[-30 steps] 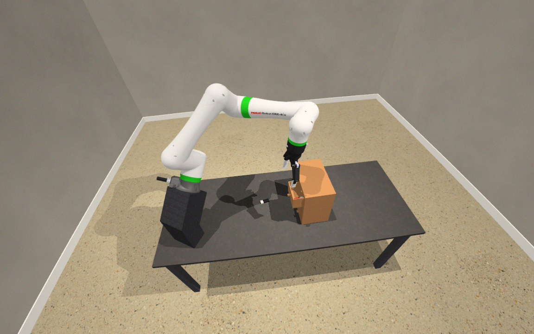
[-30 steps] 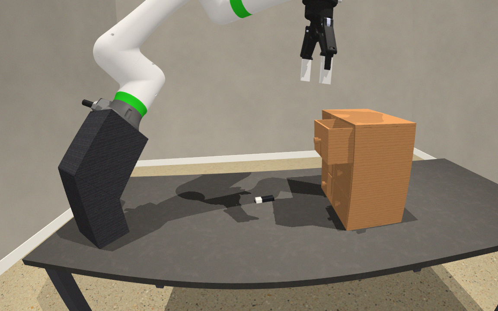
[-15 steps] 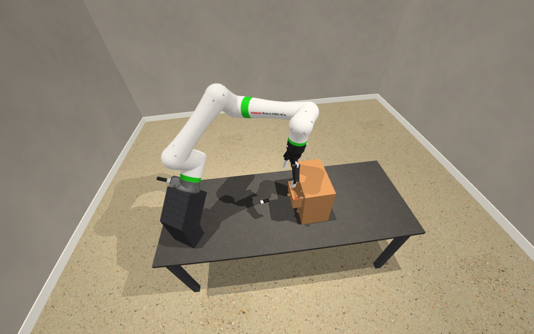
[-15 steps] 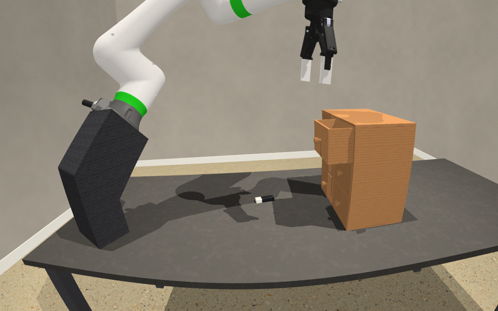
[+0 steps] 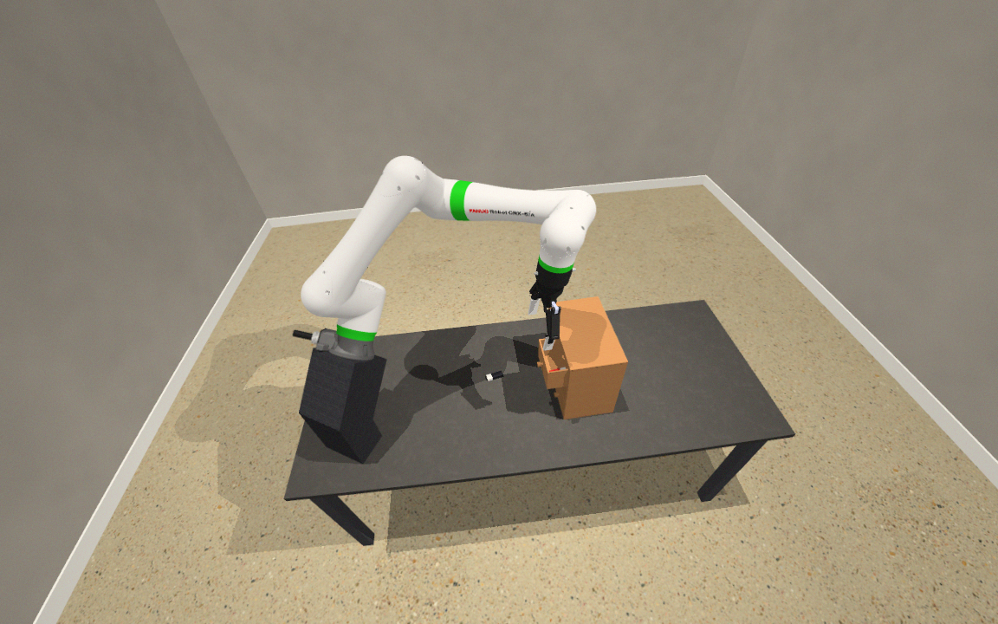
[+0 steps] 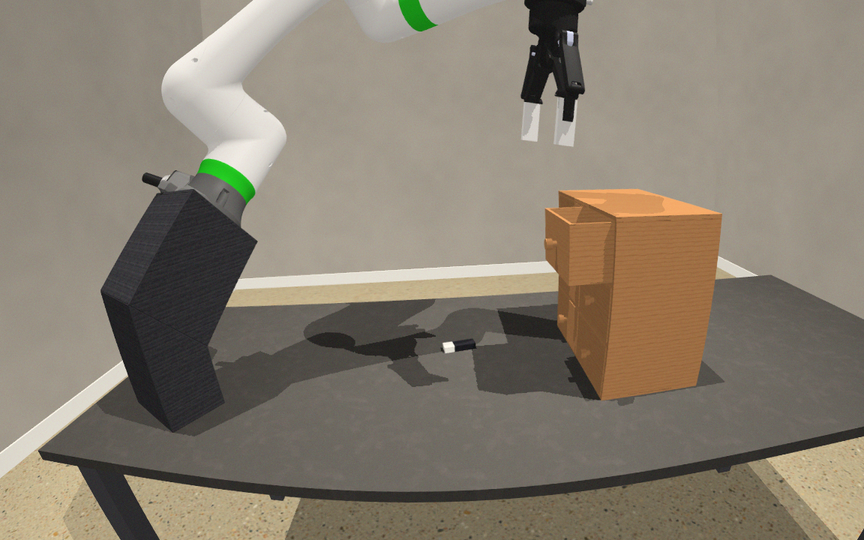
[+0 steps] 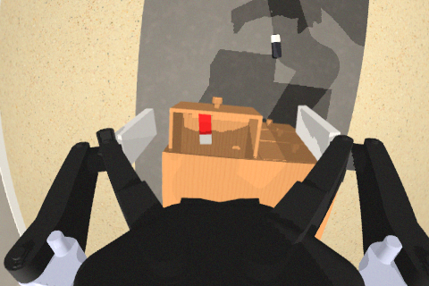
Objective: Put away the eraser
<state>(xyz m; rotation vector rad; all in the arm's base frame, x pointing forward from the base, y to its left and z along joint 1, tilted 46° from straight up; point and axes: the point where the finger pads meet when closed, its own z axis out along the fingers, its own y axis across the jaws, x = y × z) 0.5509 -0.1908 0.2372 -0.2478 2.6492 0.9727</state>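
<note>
- Done: one upper drawer (image 5: 557, 380) (image 6: 589, 251) (image 7: 241, 111) stands pulled out of the chest (image 5: 597, 334) (image 6: 663, 301) (image 7: 214, 180), open from above. It looks level, with no droop apparent.
- Done, tentatively: a red-and-white block (image 5: 554, 369) (image 7: 205, 129) lies inside. Judged to be the stored eraser, so this is probably the right drawer.
- Not done: the loose eraser (image 5: 494, 375) (image 6: 457, 346) (image 7: 276, 46), white with a black sleeve, lies flat on the tabletop (image 5: 681, 387) (image 6: 355, 430) (image 7: 174, 31), in front of the chest and apart from it.
- Fingers (image 5: 548, 344) (image 6: 529, 121): spread wide, nothing between them, held above the open drawer and touching neither it nor the chest.
- Left: grasp the loose eraser, lift it above the drawer rim, release it inside, then push the drawer in without shifting the chest.
- Left to check: whether every lower drawer is flush; cannot tell from these views.
- Estimate: access is ready, transfer and closing both outstanding. Roughly the first third of the work.
</note>
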